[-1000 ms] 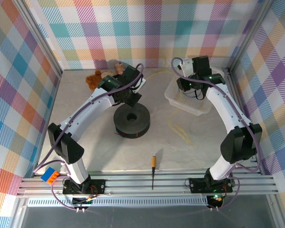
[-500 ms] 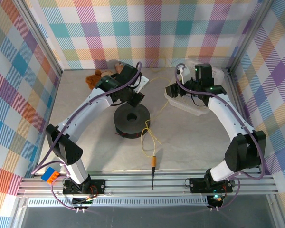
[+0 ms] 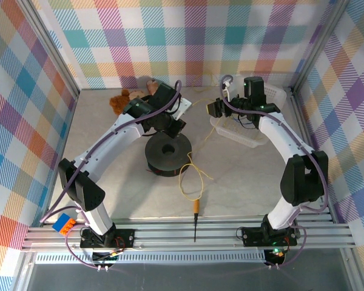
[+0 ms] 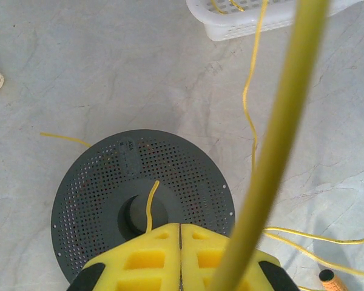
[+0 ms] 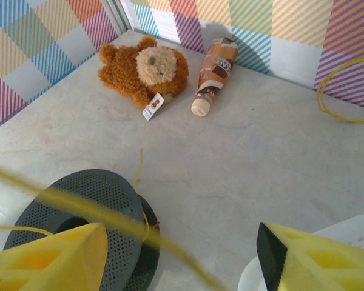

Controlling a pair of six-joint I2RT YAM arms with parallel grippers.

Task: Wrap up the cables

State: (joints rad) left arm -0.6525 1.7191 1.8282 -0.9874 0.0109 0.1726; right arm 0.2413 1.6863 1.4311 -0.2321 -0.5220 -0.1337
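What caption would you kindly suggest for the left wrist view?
Left gripper shut above the spool, a yellow cable blurred across the foreground, basket beyond.

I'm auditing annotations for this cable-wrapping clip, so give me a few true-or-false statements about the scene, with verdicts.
1. The left gripper is shut, above the black spool. True.
2. The teddy bear rests on the spool. False: it lies on the table beside the bottle.
3. The bottle stands upright. False: it lies on its side.
4. The right gripper is open, its fingers spread wide apart. True.
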